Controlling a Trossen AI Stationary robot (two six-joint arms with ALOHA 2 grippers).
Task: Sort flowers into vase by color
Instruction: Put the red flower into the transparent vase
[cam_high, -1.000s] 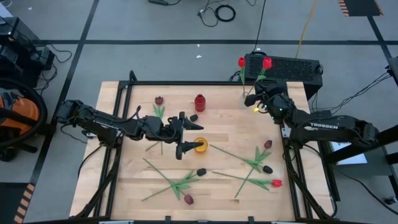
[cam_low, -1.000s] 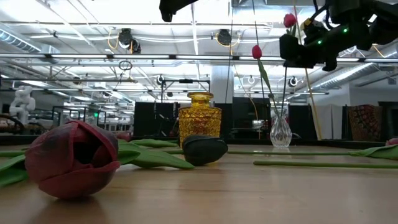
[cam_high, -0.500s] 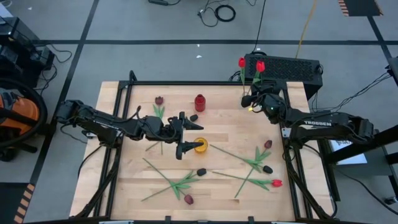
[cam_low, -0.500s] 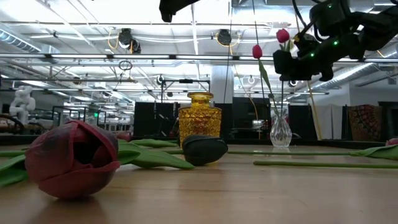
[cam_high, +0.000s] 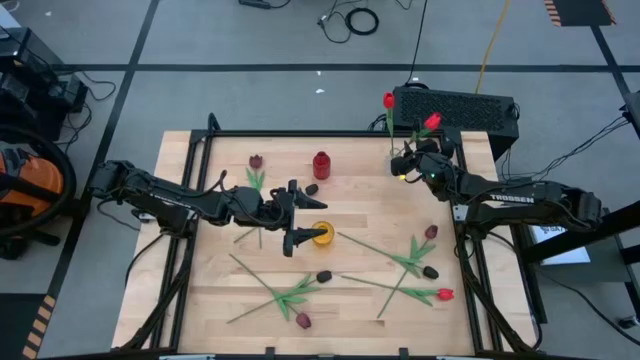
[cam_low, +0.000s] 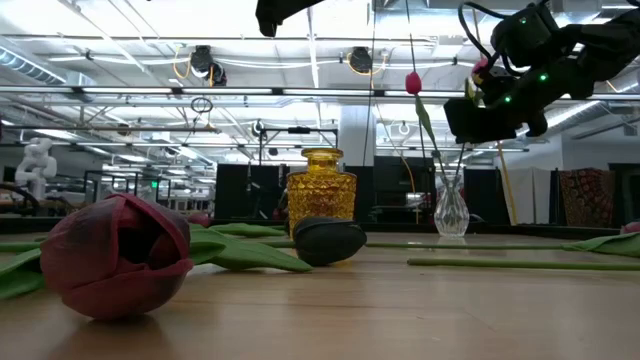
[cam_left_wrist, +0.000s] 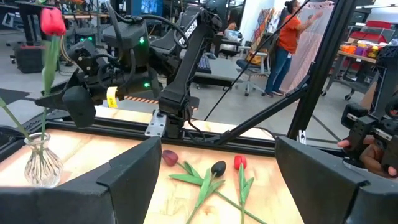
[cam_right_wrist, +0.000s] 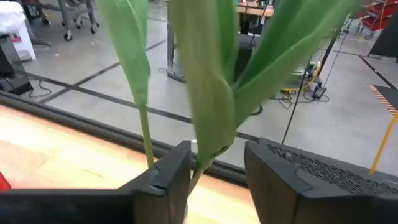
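Leaning red tulip (cam_high: 431, 122), green stem between right gripper (cam_high: 408, 160) jaws, parted; left gripper (cam_high: 297, 213) jaws wide, empty.

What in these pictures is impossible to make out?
- Right gripper: right wrist view shows a stem between its jaws; touching or free, unclear.
- Clear vase: high view, hidden under the right arm.
- Yellow vase: high view, partly covered by the left gripper.

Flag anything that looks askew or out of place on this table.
One red tulip in the clear vase at the table's far right corner leans sharply outward while the other stands upright. The right gripper sits at its stem, jaws parted. Other flowers lie scattered, unsorted.
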